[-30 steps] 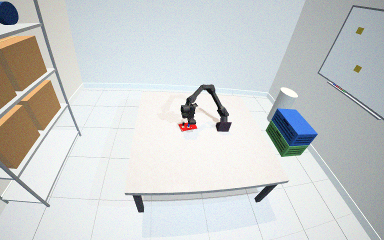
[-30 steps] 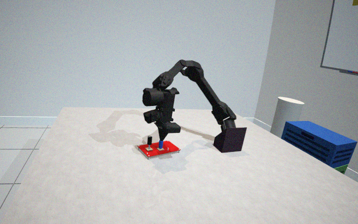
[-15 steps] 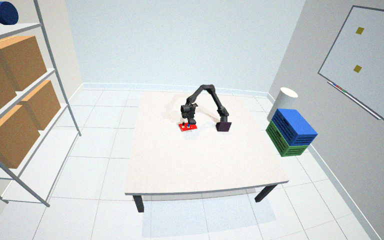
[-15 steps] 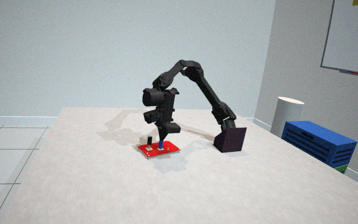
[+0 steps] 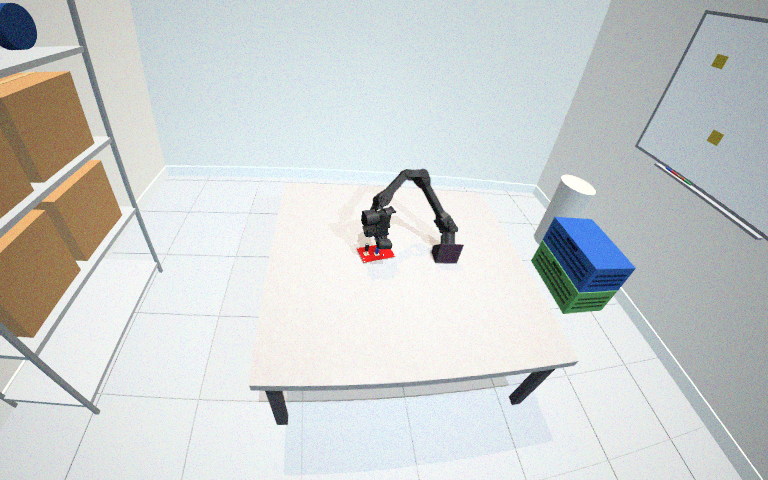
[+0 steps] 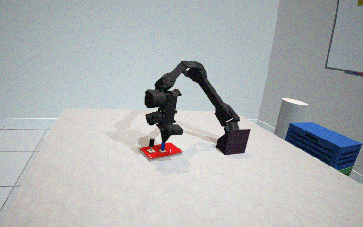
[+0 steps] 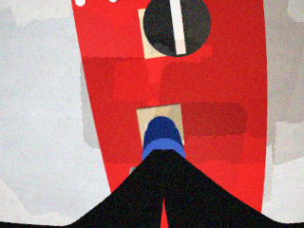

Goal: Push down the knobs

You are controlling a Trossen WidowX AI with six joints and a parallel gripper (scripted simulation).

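The red circuit board [image 5: 385,255] [image 6: 174,150] [image 7: 223,85] stands on short legs on the table. The black knob [image 5: 367,246] [image 6: 151,142] [image 7: 161,28] stands high on its shaft, with bare shaft showing between it and its potentiometer [image 6: 151,151]. The blue knob [image 5: 377,250] [image 6: 162,146] [image 7: 161,130] sits low, close above its pale potentiometer [image 6: 162,151] [image 7: 147,115]; whether they touch is too small to tell. My gripper [image 6: 164,142] [image 7: 162,159] is shut and empty, its tips at the top of the blue knob. The tips hide part of that knob's top in the wrist view.
The arm's dark base [image 5: 447,253] [image 6: 232,143] stands on the table [image 5: 407,328] [image 6: 187,192] to the right of the board. A small pale pin [image 6: 170,151] stands on the board right of the blue knob. Blue and green crates are beyond the table's right edge.
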